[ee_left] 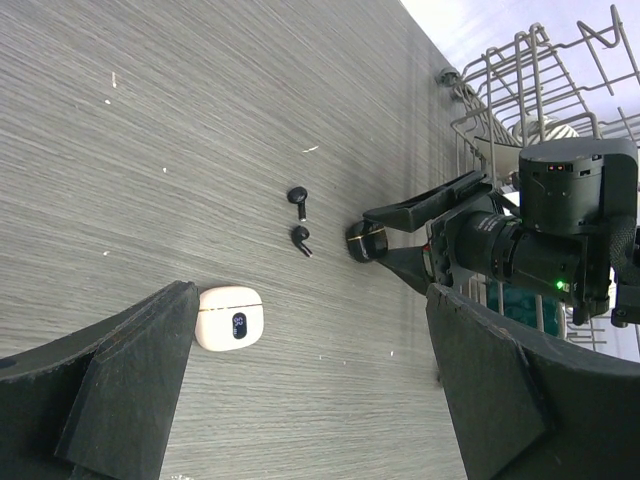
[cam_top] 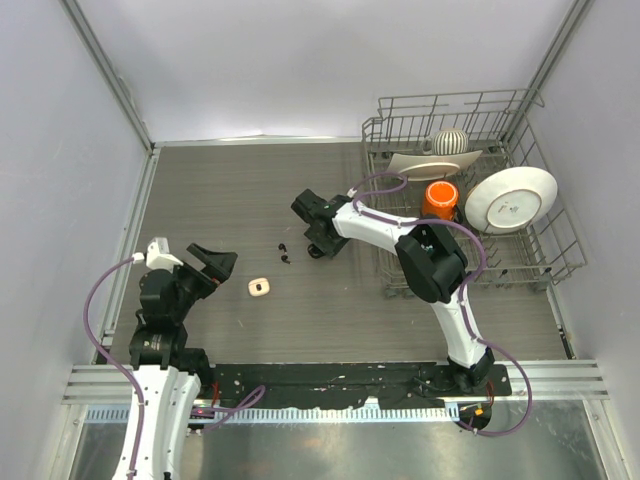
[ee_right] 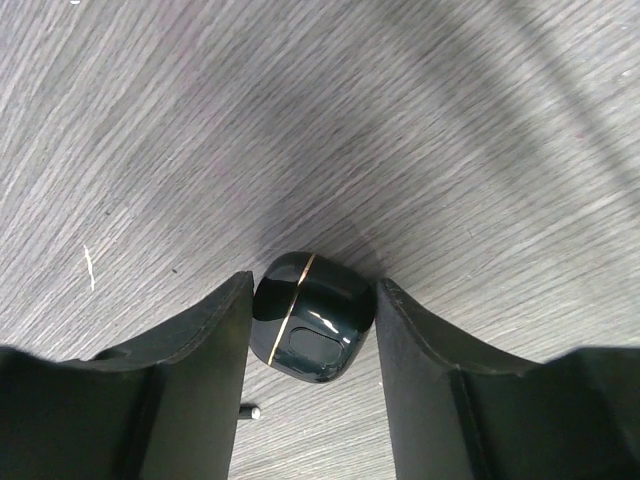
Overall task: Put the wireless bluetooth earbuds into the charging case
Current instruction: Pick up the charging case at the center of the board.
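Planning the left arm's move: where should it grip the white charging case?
Probably its two opposite side walls, from straight above: the white charging case lies flat, display up, low and rounded, with bare table on every side for the open left gripper.

Overhead, the black case (ee_right: 312, 318) is hidden under the right gripper (cam_top: 318, 247), and the two black earbuds (cam_top: 284, 252) at mid-frame are small but can be made out. Low in the right wrist view, a tiny pale-tipped bit (ee_right: 255, 411) beside the case cannot be identified.
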Motion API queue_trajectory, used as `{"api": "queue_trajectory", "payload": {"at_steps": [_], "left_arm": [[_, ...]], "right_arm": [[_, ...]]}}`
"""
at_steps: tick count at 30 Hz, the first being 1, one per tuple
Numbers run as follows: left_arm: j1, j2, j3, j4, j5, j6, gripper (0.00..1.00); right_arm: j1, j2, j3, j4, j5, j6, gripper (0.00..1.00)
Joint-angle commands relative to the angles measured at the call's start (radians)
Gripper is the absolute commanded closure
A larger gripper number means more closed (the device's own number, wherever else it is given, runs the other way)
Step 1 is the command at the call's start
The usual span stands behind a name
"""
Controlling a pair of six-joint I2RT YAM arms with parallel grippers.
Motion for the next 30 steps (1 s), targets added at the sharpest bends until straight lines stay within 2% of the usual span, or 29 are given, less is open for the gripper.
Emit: {"api": "queue_trajectory", "payload": {"at_steps": [1,5,8,9,12,15,19,22,23,26,30], "left_arm": [[0.008,0.002,0.036,0.010,0.000,0.019,0.00],[0.006,-0.009,0.037,0.016,0.003,0.024,0.00],[0.006,-0.023,0.033,0.030,0.012,0.022,0.00],[0.006,-0.027,0.030,0.033,0.012,0.019,0.00],[0.006,-0.038,0.028,0.043,0.015,0.016,0.00],[0.006,-0.044,0.028,0.047,0.024,0.019,0.00],[0.008,-0.046,0.036,0.042,0.033,0.031,0.00],[0.006,-0.047,0.034,0.045,0.032,0.025,0.00],[0.006,-0.047,0.031,0.050,0.030,0.019,0.00],[0.006,-0.043,0.023,0.068,0.033,0.001,0.00],[0.006,-0.028,0.034,0.063,0.040,0.001,0.00]], "right_arm": [[-0.006,0.081,-0.009,-0.002,-0.068,0.058,0.50],[-0.006,0.071,-0.038,0.017,-0.065,0.055,0.59],[-0.006,0.057,-0.058,0.040,-0.065,0.044,0.70],[-0.004,0.055,-0.061,0.044,-0.067,0.038,0.77],[-0.006,0.045,-0.069,0.048,-0.061,0.027,0.86],[-0.001,0.023,-0.074,0.057,-0.021,-0.037,0.88],[0.005,-0.017,-0.120,0.042,0.014,-0.157,0.88],[0.015,-0.086,-0.242,0.074,0.002,-0.157,0.87],[0.023,-0.102,-0.308,0.094,-0.007,-0.130,0.80],[0.031,-0.138,-0.362,0.140,-0.053,-0.093,0.69],[0.043,-0.095,-0.293,0.100,-0.062,-0.091,0.61]]}}
